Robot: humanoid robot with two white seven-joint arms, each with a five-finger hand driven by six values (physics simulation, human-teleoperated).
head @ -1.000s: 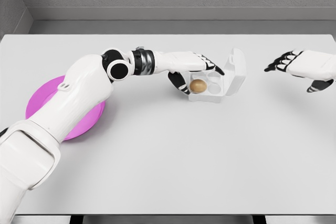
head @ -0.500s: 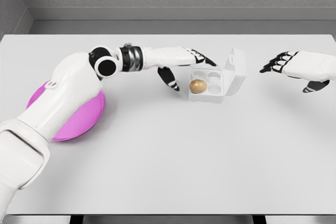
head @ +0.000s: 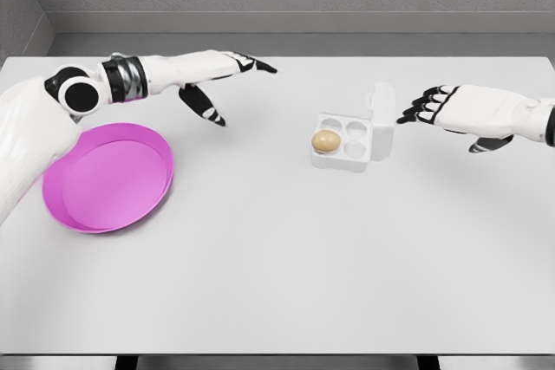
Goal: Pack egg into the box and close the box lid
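Observation:
A brown egg (head: 326, 140) sits in the front left cup of a small white box (head: 343, 155) at the table's middle right. The box lid (head: 383, 110) stands upright along the box's right side. My left hand (head: 227, 80) hangs well to the left of the box, fingers spread, holding nothing. My right hand (head: 434, 108) is just right of the lid, fingers relaxed and pointing at it, a small gap between fingertips and lid.
A magenta plate (head: 108, 176) lies at the left on the white table (head: 286, 266), partly under my left forearm. The table's far edge meets a grey wall.
My left hand has drawn back to the left, away from the box, uncovering the plate. My right hand has moved left toward the lid.

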